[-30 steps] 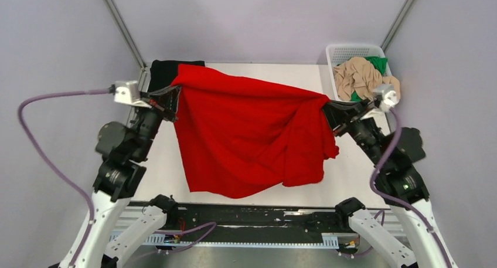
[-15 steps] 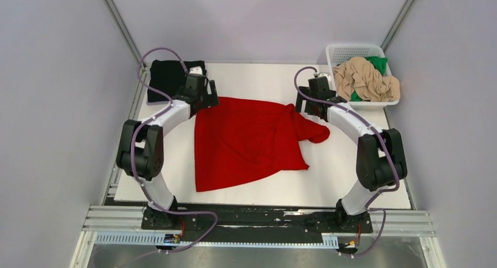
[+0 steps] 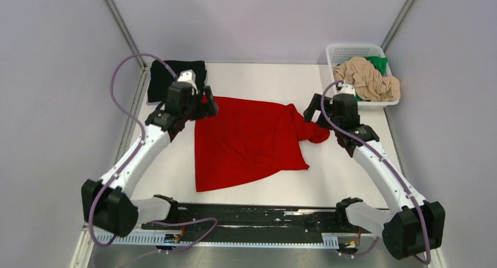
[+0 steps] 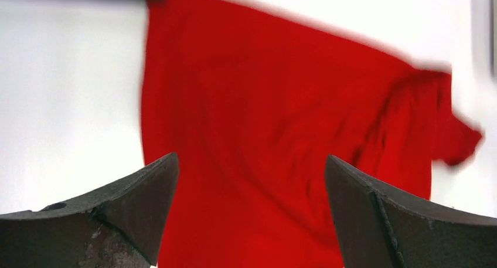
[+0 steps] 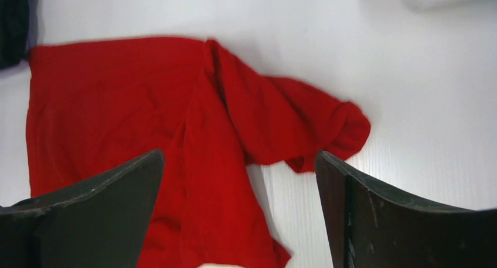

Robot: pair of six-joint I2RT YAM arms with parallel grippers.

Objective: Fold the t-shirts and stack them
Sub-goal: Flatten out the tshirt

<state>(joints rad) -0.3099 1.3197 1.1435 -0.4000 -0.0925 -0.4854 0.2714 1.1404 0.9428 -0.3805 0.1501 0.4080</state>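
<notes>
**Top external view: red t-shirt lying on the table between two wide-open claws**

A bright red t-shirt [image 3: 246, 142] is lying spread across the middle of the white table [image 3: 264, 74]. Its left part is lying fairly flat, while its right side is bunching into folds, with a crumpled sleeve trailing off to the right. The left claw [image 4: 251, 159] is hovering at the shirt's far left corner and the right claw [image 5: 239, 153] at the rumpled right edge. Both are gaping fully apart and gripping nothing, and the wrist views are showing red cloth below the spread fingers. A black t-shirt [image 3: 167, 77] is sitting at the far left corner of the table. A beige t-shirt [image 3: 366, 77] and a green t-shirt [image 3: 378, 63] are lying heaped in the white basket [image 3: 351, 48] at the far right.
</notes>
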